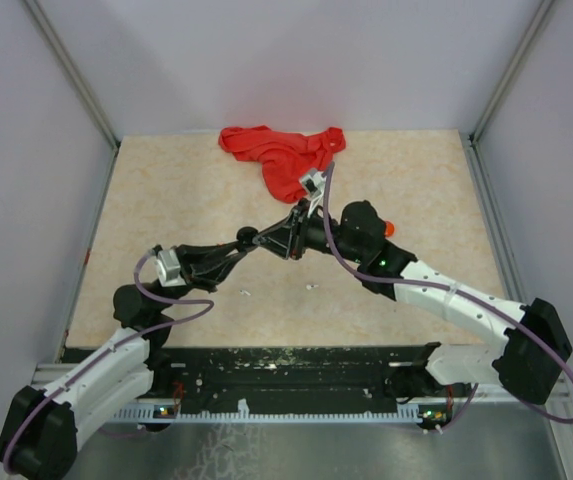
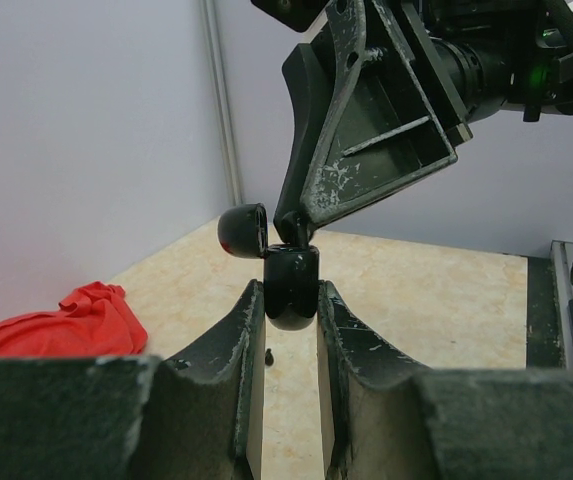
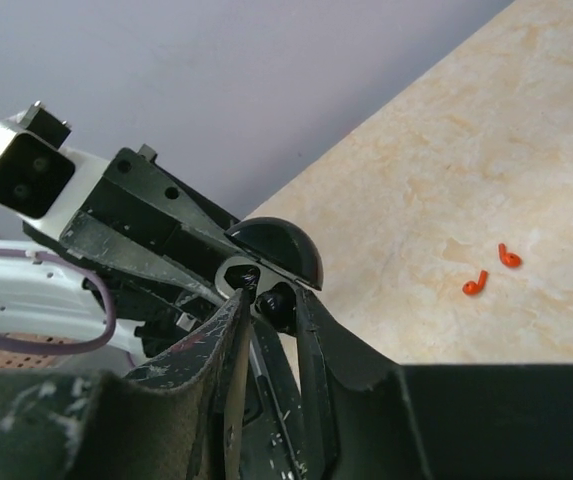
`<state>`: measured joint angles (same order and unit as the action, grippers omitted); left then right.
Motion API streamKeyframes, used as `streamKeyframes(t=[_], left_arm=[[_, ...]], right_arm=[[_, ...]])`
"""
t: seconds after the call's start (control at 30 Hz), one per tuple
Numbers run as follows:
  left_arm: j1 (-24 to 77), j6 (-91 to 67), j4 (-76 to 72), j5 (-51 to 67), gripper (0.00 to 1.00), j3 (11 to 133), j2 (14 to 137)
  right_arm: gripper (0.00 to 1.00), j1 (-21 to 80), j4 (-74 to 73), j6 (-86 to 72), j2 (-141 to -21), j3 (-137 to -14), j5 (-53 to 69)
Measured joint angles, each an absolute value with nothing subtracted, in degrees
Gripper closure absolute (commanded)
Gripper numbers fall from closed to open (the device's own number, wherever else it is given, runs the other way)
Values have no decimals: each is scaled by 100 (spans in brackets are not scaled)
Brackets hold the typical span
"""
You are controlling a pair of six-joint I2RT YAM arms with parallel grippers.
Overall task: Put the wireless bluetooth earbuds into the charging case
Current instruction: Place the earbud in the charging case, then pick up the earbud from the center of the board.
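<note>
The left arm (image 1: 106, 368) has its jaws clamped on the lower half of a small round black plastic charging case (image 2: 291, 285). The case is held up off the beige speckled table (image 3: 486, 150), with its hinged domed lid (image 2: 243, 231) flipped open.

The right arm (image 1: 456, 300) reaches over it, jaws nearly together and tips right at the case's mouth. A small dark lump (image 3: 274, 300) sits between them, possibly a black earbud; I cannot tell whether they grip it.

Two tiny red hook-shaped plastic earbuds (image 3: 476, 285) lie loose on the table, close together and well apart from the case. They look feather-light, rigid and glossy, so they would likely squirt out of a hard pinch or roll away. A gentle pinch across the bulbous body seems best, leaving the stem free to lead into its socket.

A crumpled red cloth (image 1: 281, 155) lies at the table's far edge.
</note>
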<state>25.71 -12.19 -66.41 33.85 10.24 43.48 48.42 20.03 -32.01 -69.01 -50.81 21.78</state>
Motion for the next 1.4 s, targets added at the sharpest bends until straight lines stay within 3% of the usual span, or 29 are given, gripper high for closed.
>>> streamKeyframes(t=[0.4, 0.6, 0.9, 1.13, 1.4], left_arm=[[2565, -1221, -6689, 3382, 99, 1024, 4342], [2563, -1197, -6639, 3299, 99, 1026, 4324], [2561, -1017, -6031, 2961, 99, 1063, 4206], [2561, -952, -5749, 2790, 99, 1138, 4136], [2561, -917, -5557, 2727, 99, 1168, 4095]], right_arm=[[48, 4842, 1258, -2897, -6818, -5266, 1734], [42, 4786, 604, -2488, -6528, -5544, 1369], [40, 4084, -847, -1846, -6617, -6281, 714], [40, 3144, -1562, -1564, -7323, -6261, 659], [51, 2519, -1682, -1323, -8517, -6267, 497]])
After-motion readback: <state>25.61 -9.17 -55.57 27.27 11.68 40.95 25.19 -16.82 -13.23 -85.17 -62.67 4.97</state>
